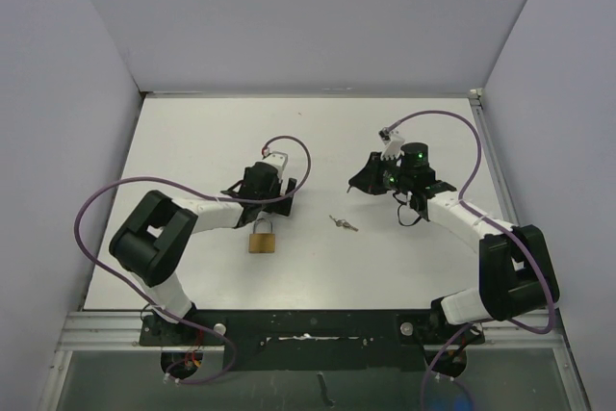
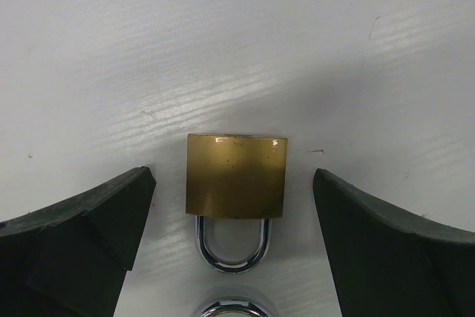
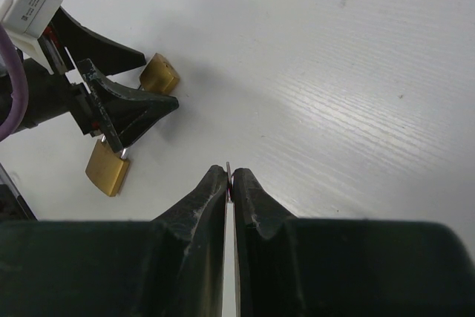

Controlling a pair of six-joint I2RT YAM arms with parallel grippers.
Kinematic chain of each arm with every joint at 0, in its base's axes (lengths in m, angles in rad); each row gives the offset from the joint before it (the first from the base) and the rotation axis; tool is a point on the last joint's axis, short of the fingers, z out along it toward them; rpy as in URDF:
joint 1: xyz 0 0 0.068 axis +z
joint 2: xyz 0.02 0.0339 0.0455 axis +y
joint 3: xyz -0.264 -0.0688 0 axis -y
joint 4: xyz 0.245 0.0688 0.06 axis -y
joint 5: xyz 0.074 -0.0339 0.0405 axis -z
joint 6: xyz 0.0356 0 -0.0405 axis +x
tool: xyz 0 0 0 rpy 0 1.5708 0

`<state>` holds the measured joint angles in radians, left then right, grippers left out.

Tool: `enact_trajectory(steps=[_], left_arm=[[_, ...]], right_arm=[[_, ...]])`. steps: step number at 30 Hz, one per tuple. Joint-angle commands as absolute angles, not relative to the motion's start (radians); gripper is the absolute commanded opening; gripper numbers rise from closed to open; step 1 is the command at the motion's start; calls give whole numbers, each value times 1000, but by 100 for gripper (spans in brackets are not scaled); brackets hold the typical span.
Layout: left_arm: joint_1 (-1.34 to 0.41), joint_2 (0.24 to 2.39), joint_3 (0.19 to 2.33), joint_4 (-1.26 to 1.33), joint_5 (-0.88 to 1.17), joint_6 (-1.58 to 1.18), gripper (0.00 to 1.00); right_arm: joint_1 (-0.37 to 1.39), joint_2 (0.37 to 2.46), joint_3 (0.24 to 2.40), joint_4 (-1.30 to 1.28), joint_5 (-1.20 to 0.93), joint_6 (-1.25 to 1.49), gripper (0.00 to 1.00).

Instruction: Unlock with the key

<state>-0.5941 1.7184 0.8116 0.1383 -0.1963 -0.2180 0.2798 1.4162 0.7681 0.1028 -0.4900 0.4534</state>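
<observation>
Padlock (image 2: 236,176) between spread fingers (image 2: 74,235) (side gaps).

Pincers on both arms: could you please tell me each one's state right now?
Left pincer: open, straddling the padlock, not touching it.
Right pincer: closed on a key.

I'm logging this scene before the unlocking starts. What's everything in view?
Padlocks: two, brass with silver shackles, on the table by the left gripper; the top view shows only one.
Key: silver, small, on the table right of the visible padlock; count too small to tell.
Table: one, white.
Walls: pale grey, on three sides.
Arms: two, black and white, at the near edge.
Cables: two, purple, one per arm.
Left gripper: black, open, a padlock between its fingers.
Right gripper: black, shut on a key.
</observation>
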Motion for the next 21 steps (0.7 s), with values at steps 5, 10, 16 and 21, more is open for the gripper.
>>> enact_trajectory(steps=[5,10,16,21], left_arm=[[-609,1681,800,137,-216,-245,85],[-625,1695,807,132,-236,-241,80],[-640,1709,815,126,-253,-235,75],[-644,1716,813,117,-254,-236,72]], right_arm=[[270,1384,767,141,-509,444,0],[270,1389,771,140,-510,442,0],[271,1399,778,140,-511,440,0],[270,1403,781,141,-513,440,0]])
